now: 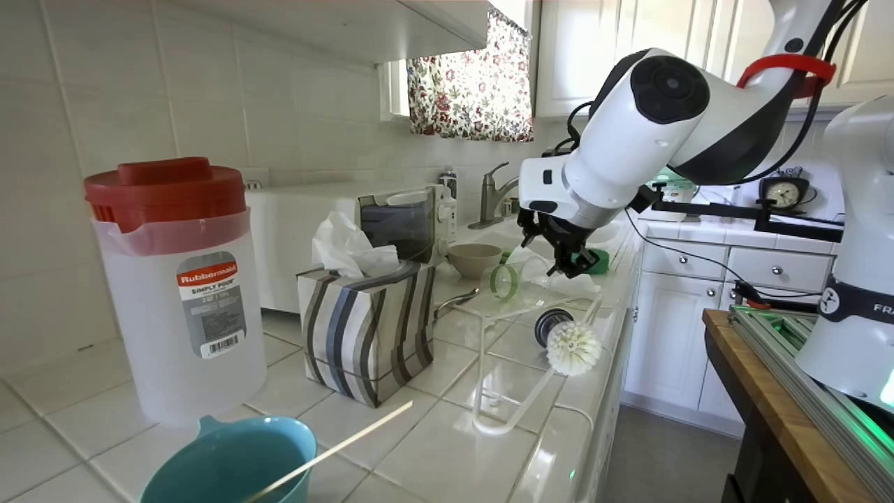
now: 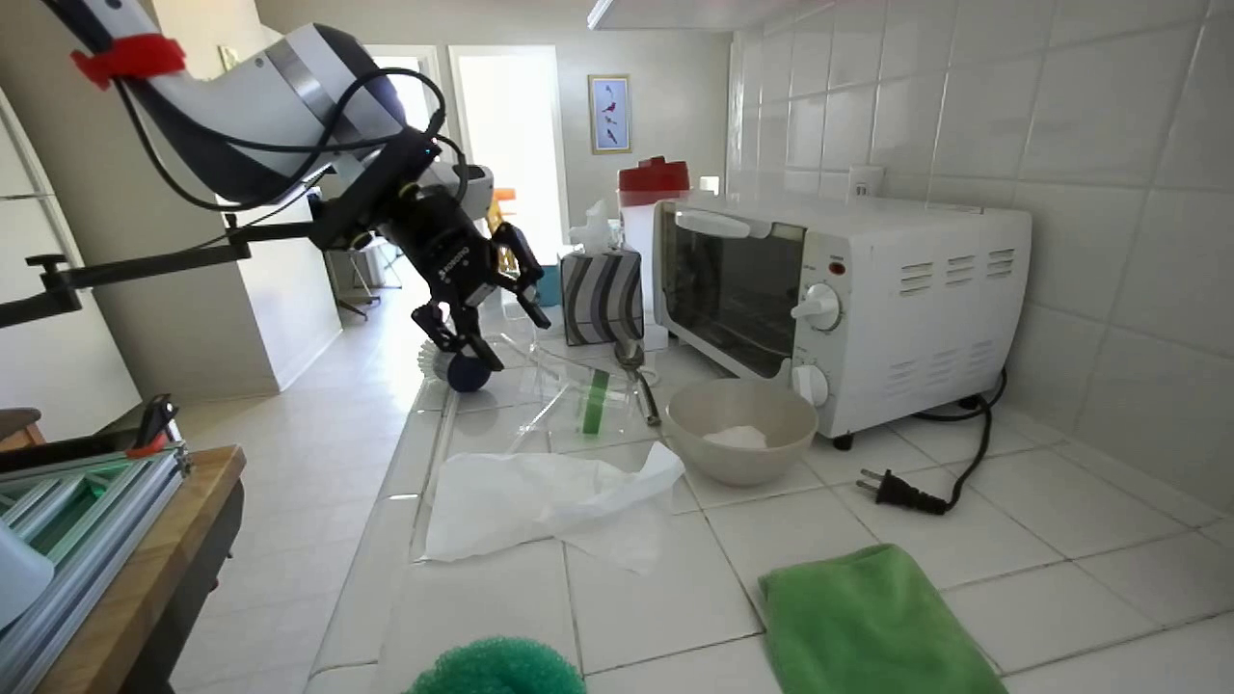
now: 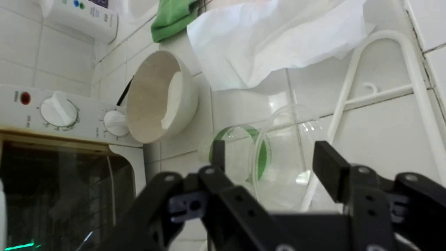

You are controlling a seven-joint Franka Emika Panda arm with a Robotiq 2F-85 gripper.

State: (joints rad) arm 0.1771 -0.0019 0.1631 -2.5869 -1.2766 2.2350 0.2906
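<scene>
Near the centre of the wrist view we see a clear container [image 3: 263, 153] with a green band, lying on its side on the bench [image 1: 419, 457]; we cannot tell whether its plastic is one piece or two. The hand [image 3: 273, 161] is close to it and released, its fingers [image 3: 329, 170] well apart. At upper left of that frame sits a beige bowl [image 3: 150, 96] with something white inside. At lower left of an exterior view, a teal cup [image 1: 227, 447] holds a thin stick [image 1: 356, 439]; above it stand a red-lidded pitcher [image 1: 181, 300] and, toward the middle, a striped box [image 1: 367, 335] with a tissue [image 1: 346, 248] rising from its top.

At right in an exterior view we find a black plug [image 2: 911, 494] lying loose, which the wrist view does not show us. Only the wrist view, at right, gives us the small hook [image 3: 371, 87] inside the white frame [image 3: 423, 115]; only an exterior view shows the faucet [image 1: 489, 199], upper middle.
</scene>
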